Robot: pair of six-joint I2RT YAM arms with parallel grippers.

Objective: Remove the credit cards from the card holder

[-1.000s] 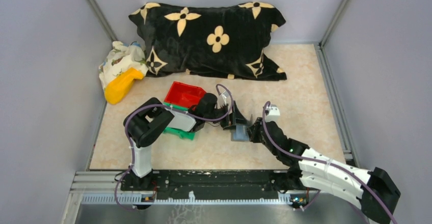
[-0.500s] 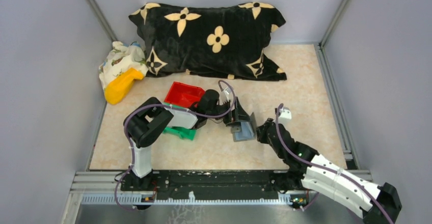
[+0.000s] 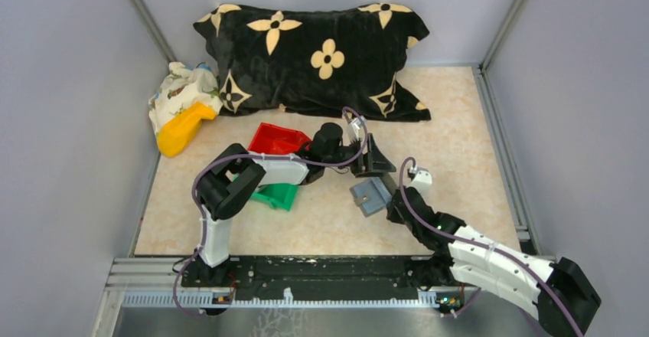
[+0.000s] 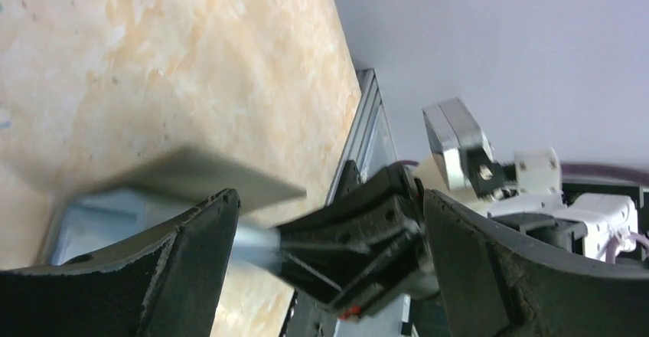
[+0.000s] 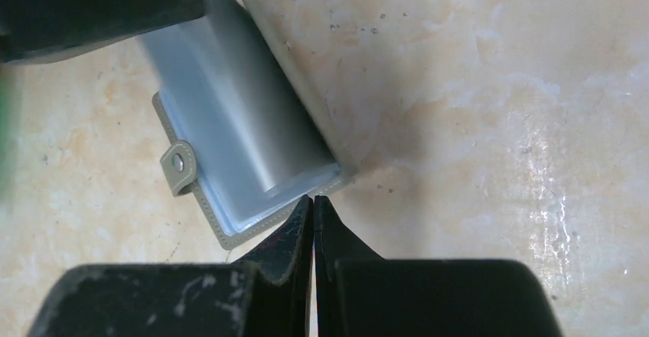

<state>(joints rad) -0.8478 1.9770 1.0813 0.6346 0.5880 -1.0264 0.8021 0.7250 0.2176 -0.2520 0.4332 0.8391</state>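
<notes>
My left claw (image 3: 375,158) hung released, fingers spread wide, above the worktop (image 3: 459,122). The card holder (image 3: 370,196) lay flat on the worktop just at its 6 o'clock, near the middle of the top view. My right claw (image 5: 313,203) was clenched tight, its tips meeting at the holder's near edge (whether they nipped a sliver of that edge or only touched it, I could not tell).

From the right wrist, the holder showed its blue-grey inner face, one leaf lifted at a tilt and a small snap tab on its 9 o'clock side. Its far end was covered by a dark, out-of-focus shape, most likely a finger of my left claw. Whether any cards sat inside, I could not make out. From the left wrist, the holder was a blur, partly cut off behind my own finger.

My left forearm hid part of the red bin (image 3: 269,139) at the holder's 10 o'clock and part of the green bin (image 3: 277,197) at its 9 o'clock.
</notes>
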